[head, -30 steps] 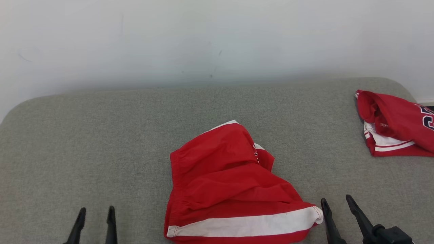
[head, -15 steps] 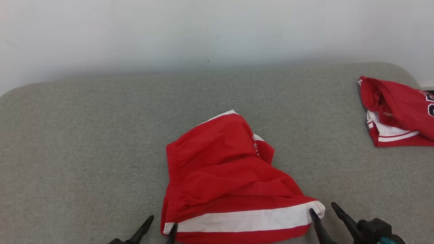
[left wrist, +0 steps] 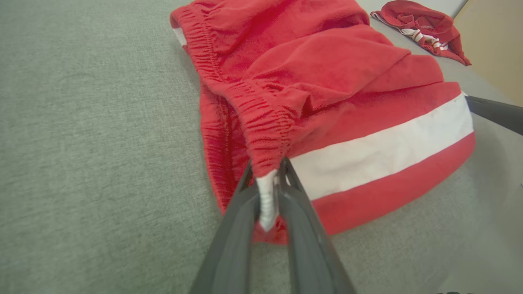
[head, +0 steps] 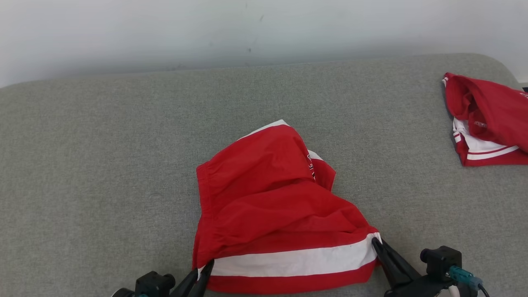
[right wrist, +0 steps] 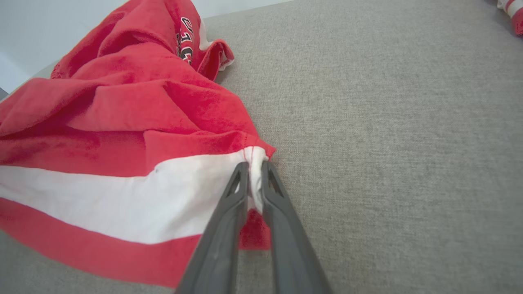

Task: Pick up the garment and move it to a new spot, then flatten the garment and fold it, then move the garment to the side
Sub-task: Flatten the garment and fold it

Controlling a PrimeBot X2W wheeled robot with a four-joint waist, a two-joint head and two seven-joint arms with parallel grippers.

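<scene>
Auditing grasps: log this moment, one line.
left gripper: shut on red shorts waistband end | right gripper: shut on hem corner | shorts on grey cushion

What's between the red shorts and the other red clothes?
Just bare grey upholstery lies between the red shorts and the red garment, seen in the head view.

Two red garments (head: 280,206) (head: 491,115), two claws (head: 205,266) (head: 374,241), one grey upholstered surface (head: 103,144), one pale wall (head: 165,33)

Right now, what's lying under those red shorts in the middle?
The red shorts lie crumpled on the grey cushion, which shows all around them. Whether anything else sits beneath, the bunched cloth hides.
</scene>
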